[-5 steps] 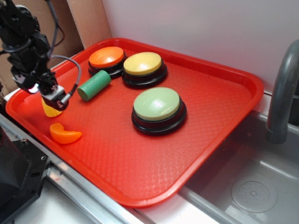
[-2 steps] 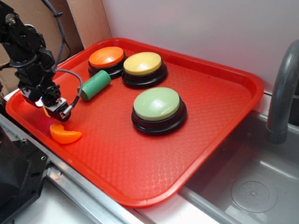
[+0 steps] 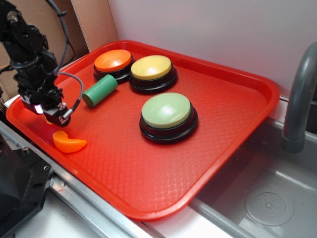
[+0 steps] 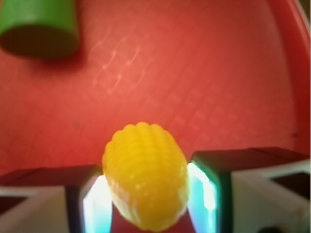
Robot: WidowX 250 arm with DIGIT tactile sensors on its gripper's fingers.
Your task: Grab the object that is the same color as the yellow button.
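Your gripper [image 4: 146,191] has jaws clamped on the corn cob [image 4: 146,174], matching the yellow button [image 3: 151,67], so lift straight off the tray [image 3: 237,99].

The black arm reaches steeply down at the left, its hand [image 3: 51,115] low, the two fingers [image 4: 214,187] apparently pressed against the yellow corn [image 4: 145,175] between them.

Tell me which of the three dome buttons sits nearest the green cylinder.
The orange-topped button, at the tray's back-left; the green cylinder lies just before it.
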